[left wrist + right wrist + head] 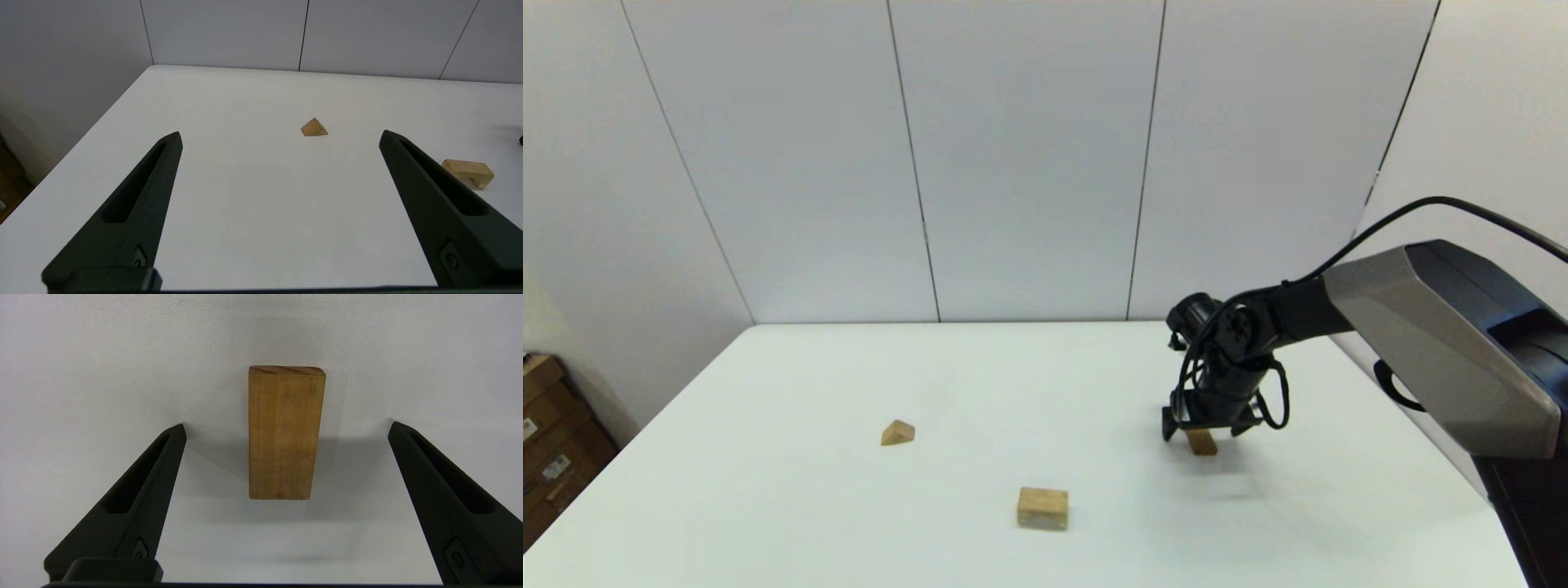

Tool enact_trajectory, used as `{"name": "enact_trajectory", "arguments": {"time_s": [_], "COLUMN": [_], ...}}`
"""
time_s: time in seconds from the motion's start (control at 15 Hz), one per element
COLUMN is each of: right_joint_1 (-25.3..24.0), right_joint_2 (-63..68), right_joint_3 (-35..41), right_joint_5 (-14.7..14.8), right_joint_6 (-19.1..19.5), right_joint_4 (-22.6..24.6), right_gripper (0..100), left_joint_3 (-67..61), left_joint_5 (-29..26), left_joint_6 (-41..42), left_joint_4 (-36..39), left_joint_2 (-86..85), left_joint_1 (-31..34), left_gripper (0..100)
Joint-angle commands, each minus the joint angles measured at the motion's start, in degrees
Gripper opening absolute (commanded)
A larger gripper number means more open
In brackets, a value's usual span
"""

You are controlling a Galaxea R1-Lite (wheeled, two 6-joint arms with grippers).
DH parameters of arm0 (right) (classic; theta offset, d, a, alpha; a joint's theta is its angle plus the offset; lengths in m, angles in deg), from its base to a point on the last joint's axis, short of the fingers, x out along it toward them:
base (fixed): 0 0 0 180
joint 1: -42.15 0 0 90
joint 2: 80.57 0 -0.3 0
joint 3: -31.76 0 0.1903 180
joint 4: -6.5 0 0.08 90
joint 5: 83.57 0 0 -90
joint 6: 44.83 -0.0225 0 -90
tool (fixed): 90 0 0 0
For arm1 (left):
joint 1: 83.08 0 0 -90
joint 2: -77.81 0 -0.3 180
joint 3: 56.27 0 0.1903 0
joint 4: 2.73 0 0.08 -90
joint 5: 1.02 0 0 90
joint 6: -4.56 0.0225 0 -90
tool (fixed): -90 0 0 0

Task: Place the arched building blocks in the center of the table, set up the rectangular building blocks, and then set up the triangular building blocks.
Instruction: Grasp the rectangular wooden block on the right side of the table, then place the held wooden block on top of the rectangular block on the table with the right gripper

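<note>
Plank: the flat orange-tan rectangular wooden plank (287,433) lies on the large white smooth-topped table (768,490), at about three o'clock from the table's middle, directly under the right gripper (1207,426).
Plank handling: judged light, stiff and not fragile; the sanded faces look smooth, so a slack pinch could let it slip on the slick tabletop.
Where to grip: across the two long side faces near mid-length, which lie parallel and face the two fingers squarely.
Plank surface: straight lengthwise grain on the broad face, slanting grain on the far end face, edges slightly eased.
Right gripper: fingers spread wide, one to each side of the plank, clear of it on both sides; it holds nothing. Whether the tips touch the table cannot be told.
Arched block: the light-tan wooden block with a curved notch in its underside (1042,507) rests on its two short legs at about six o'clock from the table's middle, well apart from the plank.
Triangular block: the small tan wooden roof-shaped prism (898,432) sits at about nine o'clock, its end face showing nested chevron grain in the left wrist view.
Left gripper: the left gripper (280,139) is out of the head view, aimed towards the prism from well back, fingers wide apart and empty.
</note>
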Motion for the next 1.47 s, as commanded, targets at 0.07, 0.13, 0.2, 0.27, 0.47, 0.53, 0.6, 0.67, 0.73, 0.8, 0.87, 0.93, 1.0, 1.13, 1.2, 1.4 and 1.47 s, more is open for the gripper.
{"name": "enact_trajectory", "arguments": {"time_s": [0.07, 0.13, 0.2, 0.27, 0.47, 0.53, 0.6, 0.67, 0.73, 0.8, 0.87, 0.93, 1.0, 1.13, 1.2, 1.4, 1.47], "right_joint_1": [0.0, 0.0, 0.0, 0.0, 0.0, 0.0, 0.0, 0.1, 0.2, 0.2, 0.2, 0.1, 0.0, -0.7, -1.4, -2.4, -2.9], "right_joint_2": [0.1, 0.1, 0.1, 0.1, 0.1, 0.0, -0.1, -0.4, -1.4, -2.4, -3.5, -4.7, -6.2, -10.0, -12.7, -19.5, -21.6], "right_joint_3": [-0.3, -0.3, -0.3, -0.4, -0.4, -0.3, -0.3, -0.4, -0.3, -0.3, -0.3, -0.3, -0.4, -1.0, -1.1, -1.1, -1.0], "right_joint_5": [0.1, 0.1, 0.1, 0.1, 0.1, 0.1, 0.1, 0.1, 0.1, 0.0, 0.0, 0.0, -0.1, -0.1, -0.1, -0.8, -0.7], "right_joint_6": [-0.1, 0.1, 0.2, 0.2, 0.1, 0.1, 0.0, 0.0, 0.0, 0.0, 0.0, 0.0, 0.2, 1.5, 3.6, 12.3, 15.3], "right_joint_4": [-0.3, -0.3, -0.3, -0.3, -0.3, -0.3, -0.3, -0.4, -0.6, -0.6, -0.7, -1.9, -3.8, -6.4, -7.7, -10.1, -11.3], "right_gripper": [100, 100, 0, 0, 0, 0, 0, 0, 0, 0, 0, 0, 0, 0, 0, 0, 0], "left_joint_3": [0.0, 0.0, 0.0, 0.0, 0.0, 0.0, 0.0, 0.0, 0.0, 0.0, 0.0, 0.0, 0.0, 0.0, 0.0, 0.0, 0.0], "left_joint_5": [0.0, 0.0, 0.0, 0.0, 0.0, 0.0, 0.0, 0.0, 0.0, 0.0, 0.0, 0.0, 0.0, 0.0, 0.0, 0.0, 0.0], "left_joint_6": [0.0, 0.0, -0.1, 0.0, -0.1, -0.1, 0.0, -0.1, 0.0, 0.0, 0.0, 0.0, 0.0, 0.0, 0.0, -0.1, 0.0], "left_joint_4": [0.0, 0.0, 0.0, 0.0, 0.0, 0.0, 0.0, 0.0, 0.0, 0.0, 0.0, 0.0, 0.0, 0.0, 0.0, 0.0, 0.0], "left_joint_2": [0.1, 0.1, 0.1, 0.1, 0.1, 0.1, 0.1, 0.1, 0.1, 0.1, 0.1, 0.1, 0.1, 0.1, 0.1, 0.1, 0.1], "left_joint_1": [-0.1, 0.0, -0.1, -0.1, -0.1, -0.1, -0.1, -0.1, 0.0, -0.1, 0.0, 0.0, 0.0, -0.1, 0.0, -0.1, 0.0], "left_gripper": [100, 100, 100, 100, 100, 100, 100, 100, 100, 100, 100, 100, 100, 100, 100, 100, 100]}}
